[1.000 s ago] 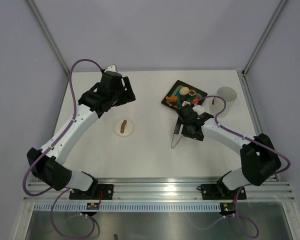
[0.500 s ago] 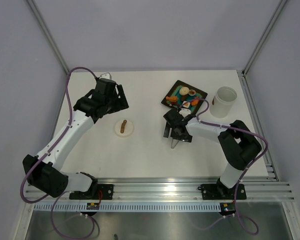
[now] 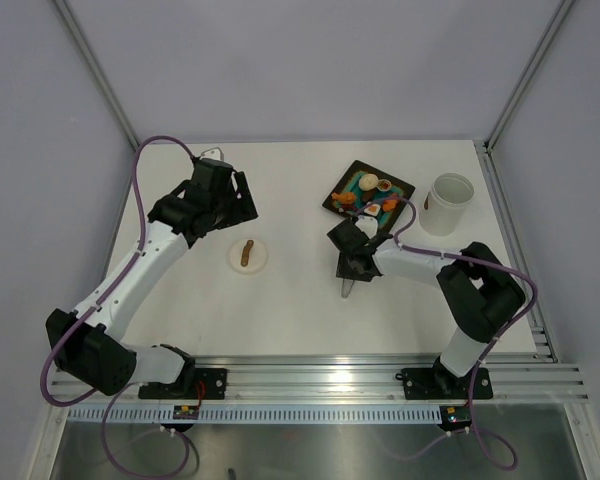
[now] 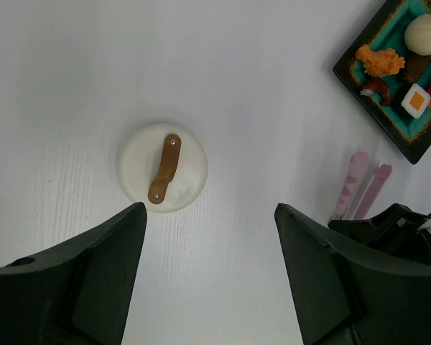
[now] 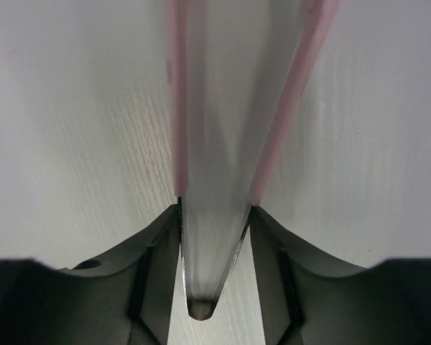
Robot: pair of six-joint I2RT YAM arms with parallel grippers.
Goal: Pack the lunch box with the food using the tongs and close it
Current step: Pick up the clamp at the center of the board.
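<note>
**Grey-walled cell: tongs (image 5: 174, 108) are gripped on the white table (image 3: 300, 300)**

The left gripper (image 4: 209, 208) is held released, jaws wide apart, above the round lid (image 4: 183, 172), which lies flat on the table. The right gripper (image 5: 215, 208) is clenched on the tongs, one finger pressed against each pink arm; they lie just beside the black tray (image 4: 414, 152). The lunch box (image 3: 452, 203) is seen open and upright, right of the tray. The food (image 4: 379, 61) is gathered on the tray.
</note>
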